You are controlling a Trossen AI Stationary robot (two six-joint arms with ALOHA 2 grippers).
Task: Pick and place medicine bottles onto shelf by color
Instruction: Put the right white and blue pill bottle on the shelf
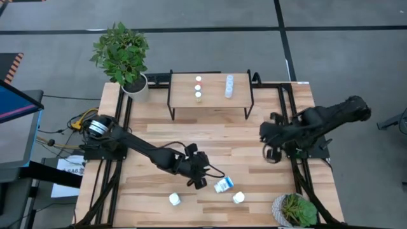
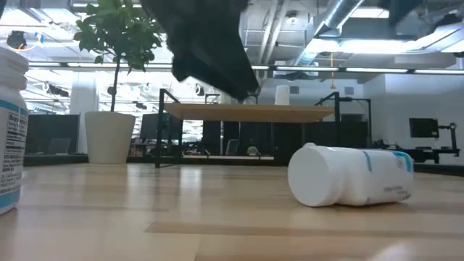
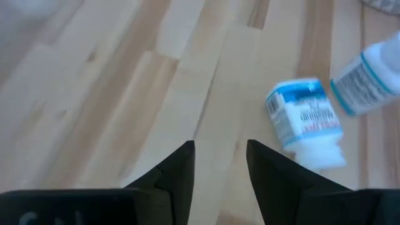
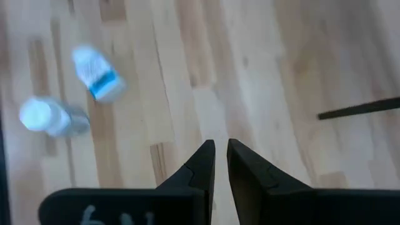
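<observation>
A white medicine bottle with a blue label [image 1: 222, 185] lies on its side on the table near the front; it also shows in the left wrist view [image 3: 306, 122] and the low view [image 2: 351, 176]. My left gripper [image 1: 200, 178] [image 3: 220, 150] hangs open just left of this bottle, raised off the table, with nothing between its fingers. Two more white bottles [image 1: 175, 199] [image 1: 238, 198] rest on the table nearby. The shelf [image 1: 210, 109] at the far middle carries a row of red-capped bottles [image 1: 198, 87] and a row of white ones [image 1: 229, 86]. My right gripper [image 4: 220, 147] moves at the right, shut to a narrow slit and empty.
A tall potted plant [image 1: 124, 57] stands at the far left corner and a small one [image 1: 296, 210] at the near right. A bottle [image 2: 11, 130] stands close to the low camera. Black frame rails [image 1: 289, 127] run along the table's sides. Bare planks lie between shelf and bottles.
</observation>
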